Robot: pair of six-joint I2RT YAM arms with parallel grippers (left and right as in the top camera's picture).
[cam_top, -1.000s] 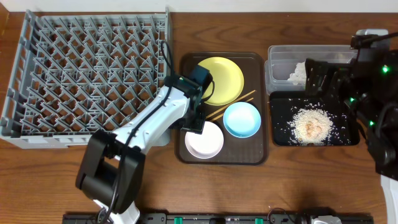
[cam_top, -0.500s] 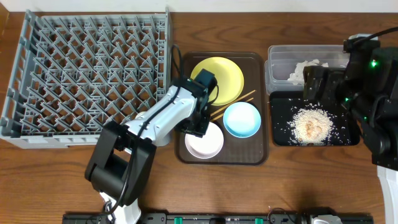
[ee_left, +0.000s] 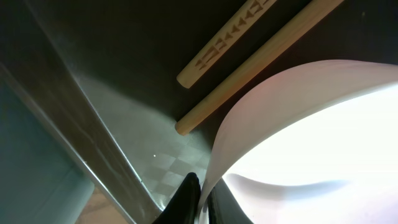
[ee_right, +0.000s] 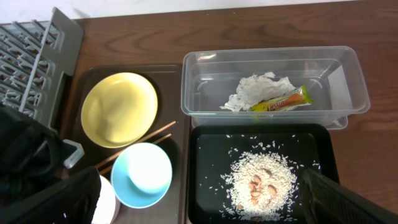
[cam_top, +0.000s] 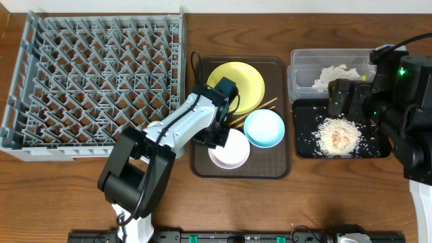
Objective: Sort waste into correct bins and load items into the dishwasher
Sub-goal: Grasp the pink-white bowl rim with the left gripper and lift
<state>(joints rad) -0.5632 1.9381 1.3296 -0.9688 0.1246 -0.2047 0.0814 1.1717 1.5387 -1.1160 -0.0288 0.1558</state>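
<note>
Right now the left gripper (cam_top: 217,138) is pinched shut on the left rim of the white bowl (cam_top: 229,150). In the left wrist view a dark fingertip (ee_left: 185,198) sits against the outside of the rim, and the inner one shows against the inside of the bowl. The bowl is on the brown serving tray (cam_top: 202,165), front left, just beside the light blue bowl (cam_top: 264,128). The chopsticks (cam_top: 253,113) lie close behind it and the yellow plate (cam_top: 241,86) sits further back.

The right gripper (cam_top: 341,101) is wide open and holds nothing, over the join of the clear tub (cam_top: 300,64) and the black tray (cam_top: 304,145). The tissue (cam_top: 337,73) and wrapper (ee_right: 281,99) are in the tub, and the rice crumbs (cam_top: 337,133) are heaped on the black tray, so the waste looks sorted.

The step in hand is probably getting the white bowl into the dish rack (cam_top: 94,81). To do it well:
- lift straight up first so the bowl clears the tray lip and does not drag the chopsticks or knock the blue bowl
- expect the bowl to hang and swing from this one-sided rim pinch, so move slowly with no wrist jerks
- carry it left and lower it on edge between two rows of pegs
- let go only once the pegs take the weight

Main risk, I think, is the glossy rim slipping out mid-carry
</note>
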